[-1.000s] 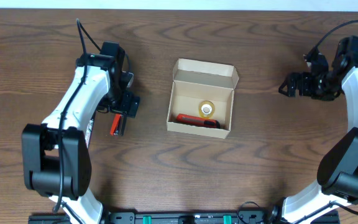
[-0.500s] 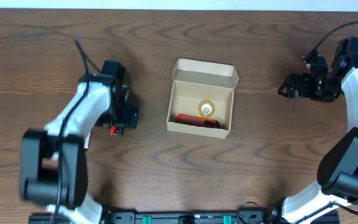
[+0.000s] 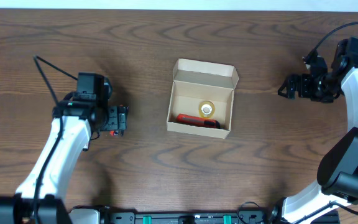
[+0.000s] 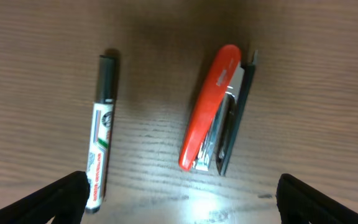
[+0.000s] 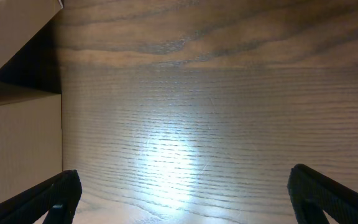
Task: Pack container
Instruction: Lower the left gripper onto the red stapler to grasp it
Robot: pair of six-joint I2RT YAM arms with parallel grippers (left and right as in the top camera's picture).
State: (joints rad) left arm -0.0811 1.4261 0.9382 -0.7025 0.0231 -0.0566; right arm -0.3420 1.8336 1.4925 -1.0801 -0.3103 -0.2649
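Note:
The container (image 3: 179,99) is a tan cardboard box standing open at the table's centre, its flap lid (image 3: 205,70) folded back. Inside lie a yellow tape roll (image 3: 207,109) and a red tool (image 3: 197,120). My left gripper (image 3: 120,119) hovers left of the box, open and empty. In the left wrist view its open fingers (image 4: 182,202) are above a red stapler (image 4: 211,118) and a black-capped white marker (image 4: 100,134) lying on the wood. A bit of the stapler (image 3: 112,131) shows overhead. My right gripper (image 3: 284,87) is open and empty, right of the box (image 5: 11,137).
The dark wooden table (image 3: 260,162) carries nothing else that I can see. The right wrist view shows bare wood (image 5: 216,112) between its fingers (image 5: 185,199), with the box flap (image 5: 11,25) at the top left.
My left arm has swung to the left and its gripper has shifted slightly left and down, covering more of the stapler. The right arm and the box have not moved.

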